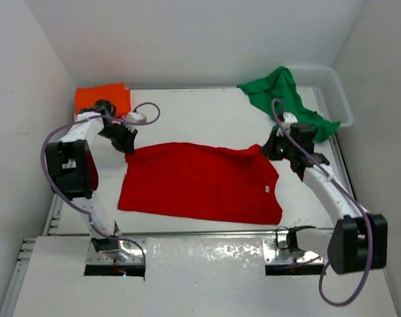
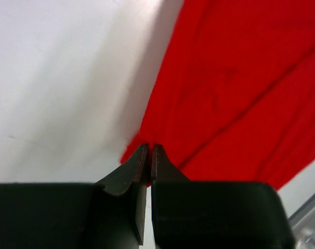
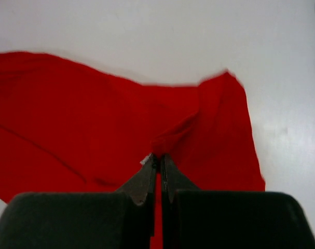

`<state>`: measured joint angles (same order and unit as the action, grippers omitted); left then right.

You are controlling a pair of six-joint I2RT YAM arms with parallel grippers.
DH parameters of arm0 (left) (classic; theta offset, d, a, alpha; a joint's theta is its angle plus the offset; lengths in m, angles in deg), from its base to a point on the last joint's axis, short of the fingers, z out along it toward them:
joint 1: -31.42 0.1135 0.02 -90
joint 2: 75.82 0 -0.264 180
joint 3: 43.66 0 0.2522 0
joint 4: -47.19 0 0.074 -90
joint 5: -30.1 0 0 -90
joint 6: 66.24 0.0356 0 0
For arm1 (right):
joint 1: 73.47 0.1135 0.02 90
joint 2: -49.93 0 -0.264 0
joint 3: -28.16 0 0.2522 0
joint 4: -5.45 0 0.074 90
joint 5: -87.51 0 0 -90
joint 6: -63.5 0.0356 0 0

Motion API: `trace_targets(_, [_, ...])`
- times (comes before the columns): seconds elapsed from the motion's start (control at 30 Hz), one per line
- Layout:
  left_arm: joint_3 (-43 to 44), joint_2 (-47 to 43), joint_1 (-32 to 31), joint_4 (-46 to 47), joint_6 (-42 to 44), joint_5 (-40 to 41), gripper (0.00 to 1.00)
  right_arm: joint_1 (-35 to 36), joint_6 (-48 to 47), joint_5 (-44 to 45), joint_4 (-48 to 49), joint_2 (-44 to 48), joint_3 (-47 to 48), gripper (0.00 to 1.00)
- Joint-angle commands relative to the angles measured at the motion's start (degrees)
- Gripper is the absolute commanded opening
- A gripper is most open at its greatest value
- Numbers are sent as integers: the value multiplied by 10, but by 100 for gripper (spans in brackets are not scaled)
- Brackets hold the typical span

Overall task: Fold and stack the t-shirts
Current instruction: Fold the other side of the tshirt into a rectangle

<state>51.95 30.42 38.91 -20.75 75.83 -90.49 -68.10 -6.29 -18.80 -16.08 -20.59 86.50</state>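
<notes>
A red t-shirt [image 1: 200, 181] lies spread across the middle of the table, with a small white label near its right side. My left gripper [image 1: 127, 149] is shut on its far left corner; the left wrist view shows the fingertips [image 2: 149, 150] pinching the red cloth [image 2: 235, 88]. My right gripper [image 1: 274, 149] is shut on the far right corner, where a fold of red cloth [image 3: 173, 137] bunches at the closed tips [image 3: 160, 157]. A folded orange t-shirt [image 1: 102, 98] rests at the far left corner. A green t-shirt [image 1: 283, 96] hangs crumpled over the basket's edge at the far right.
A white mesh basket [image 1: 333, 92] stands at the far right corner against the wall. White walls close in the table on the left, back and right. A metal rail [image 1: 207, 234] runs along the near edge by the arm bases.
</notes>
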Motion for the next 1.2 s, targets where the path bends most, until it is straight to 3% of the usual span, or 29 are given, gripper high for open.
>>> trace_targets(0.0, [-54,-40,-2,-56,120,-17,0,-3,4,27,-63,68,-48,0])
trace_targets(0.17, [-121,-52,-5,-82,188,7,0,-11,12,71,-135,153,-102,0])
trace_targets(0.37, [-81,-30,-5,36,89,-16,0,-17,18,76,-72,99,-97,0])
trace_targets(0.5, [-1,16,-8,157,-41,-29,0,-19,6,77,-36,-17,19,0])
trace_targets(0.7, [115,81,-12,178,-112,-37,0,-32,-8,78,-59,-126,165,0])
trace_targets(0.9, [54,46,-12,149,-52,-52,0,-32,-5,57,-65,-74,99,0])
trace_targets(1.17, [-92,-43,0,74,102,-51,0,-31,18,43,-108,88,-59,0])
